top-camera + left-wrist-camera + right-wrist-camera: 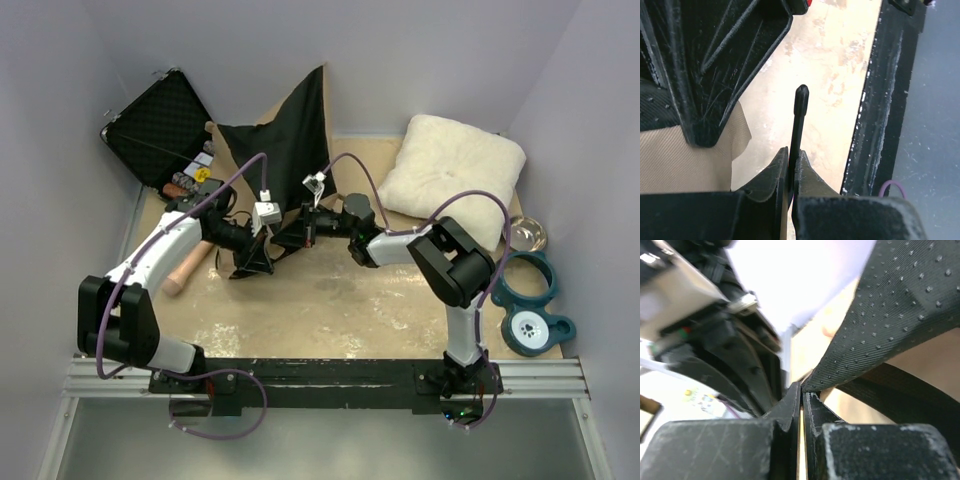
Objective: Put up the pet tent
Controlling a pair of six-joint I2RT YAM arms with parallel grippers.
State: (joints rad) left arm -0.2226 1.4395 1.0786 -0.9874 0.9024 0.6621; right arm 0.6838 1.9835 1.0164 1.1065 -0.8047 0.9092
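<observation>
Foam lines the open black case (160,125) that leans in the far left corner. Next to it, the left gripper (252,262) reaches out low over the table (330,300). Its jaws are squeezed tight on a thin black pole (799,120), and the round tip of the pole sticks out past the fingers (771,175). The pet tent (285,135) is at the back, in the middle. Its black underside stands up in a point by the wall. The right gripper (290,238) is just beside the left one. Its jaws are pinched closed on a corner of the tent's black dotted cloth (900,305). A fluffy white cushion (450,175) lies at the far right, with a teal bowl holder (530,300) nearer the front.
</observation>
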